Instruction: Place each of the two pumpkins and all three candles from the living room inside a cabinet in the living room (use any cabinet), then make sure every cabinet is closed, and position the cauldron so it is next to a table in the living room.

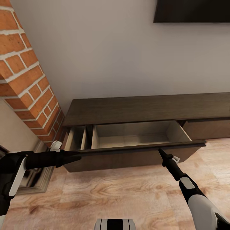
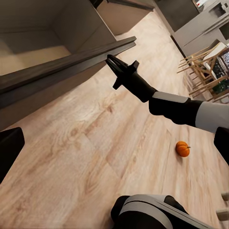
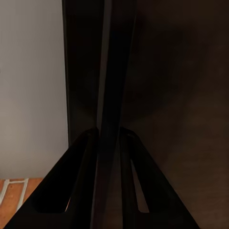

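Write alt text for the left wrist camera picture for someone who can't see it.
The robot's right gripper touches the front edge of an open, empty cabinet drawer above a pale wooden floor. One small orange pumpkin sits on the floor behind the arm, with wooden chairs farther off.

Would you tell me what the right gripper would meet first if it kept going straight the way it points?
Most likely the drawer front of the cabinet: the right gripper already sits at its top edge.
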Robot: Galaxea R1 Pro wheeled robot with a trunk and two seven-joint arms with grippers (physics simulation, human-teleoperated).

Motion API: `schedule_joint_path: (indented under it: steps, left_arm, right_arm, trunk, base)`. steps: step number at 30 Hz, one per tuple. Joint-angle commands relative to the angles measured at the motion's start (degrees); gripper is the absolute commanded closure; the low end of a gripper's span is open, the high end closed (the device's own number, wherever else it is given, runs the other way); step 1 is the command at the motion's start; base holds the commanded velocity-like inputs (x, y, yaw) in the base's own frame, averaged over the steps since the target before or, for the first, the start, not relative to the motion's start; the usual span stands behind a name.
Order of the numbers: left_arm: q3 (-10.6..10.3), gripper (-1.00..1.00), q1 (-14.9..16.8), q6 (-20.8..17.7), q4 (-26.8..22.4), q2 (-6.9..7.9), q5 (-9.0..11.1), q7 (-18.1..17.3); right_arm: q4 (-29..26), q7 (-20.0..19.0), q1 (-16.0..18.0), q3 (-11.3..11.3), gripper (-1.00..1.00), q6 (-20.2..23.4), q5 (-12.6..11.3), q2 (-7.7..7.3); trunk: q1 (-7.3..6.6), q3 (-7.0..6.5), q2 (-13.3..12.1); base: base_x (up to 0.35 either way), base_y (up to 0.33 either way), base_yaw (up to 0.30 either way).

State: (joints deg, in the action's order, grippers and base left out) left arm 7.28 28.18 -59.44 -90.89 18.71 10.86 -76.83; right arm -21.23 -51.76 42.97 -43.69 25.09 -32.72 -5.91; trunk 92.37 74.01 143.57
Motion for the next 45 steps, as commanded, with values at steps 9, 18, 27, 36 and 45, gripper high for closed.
schedule_joint_path:
  steps: [9, 18, 27, 36, 45]
  left_arm:
    - [0.0, -1.0, 0.0, -0.5, 0.0, 0.01, 0.1, -0.2]
    - [0.0, -1.0, 0.0, -0.5, 0.0, 0.01, 0.1, -0.2]
    - [0.0, -1.0, 0.0, -0.5, 0.0, 0.01, 0.1, -0.2]
    - [0.0, -1.0, 0.0, -0.5, 0.0, 0.01, 0.1, -0.2]
    - [0.0, -1.0, 0.0, -0.5, 0.0, 0.01, 0.1, -0.2]
  right_arm:
    - [0.1, -0.2, 0.0, 1.0, 1.0, 0.8, 0.5, 0.19]
    - [0.1, -0.2, 0.0, 1.0, 1.0, 0.8, 0.5, 0.19]
    - [0.1, -0.2, 0.0, 1.0, 1.0, 0.8, 0.5, 0.19]
    - [0.1, -0.2, 0.0, 1.0, 1.0, 0.7, 0.5, 0.19]
    - [0.1, -0.2, 0.0, 1.0, 1.0, 0.8, 0.5, 0.19]
  trunk:
    - [-0.02, 0.04, 0.0]
    - [-0.02, 0.04, 0.0]
    - [-0.02, 0.04, 0.0]
    - [-0.02, 0.04, 0.0]
    - [-0.02, 0.04, 0.0]
  base:
    - [-0.032, 0.0, 0.0]
    - [-0.041, 0.0, 0.0]
    - [-0.039, 0.0, 0.0]
    - [-0.015, 0.0, 0.0]
    - [-0.039, 0.0, 0.0]
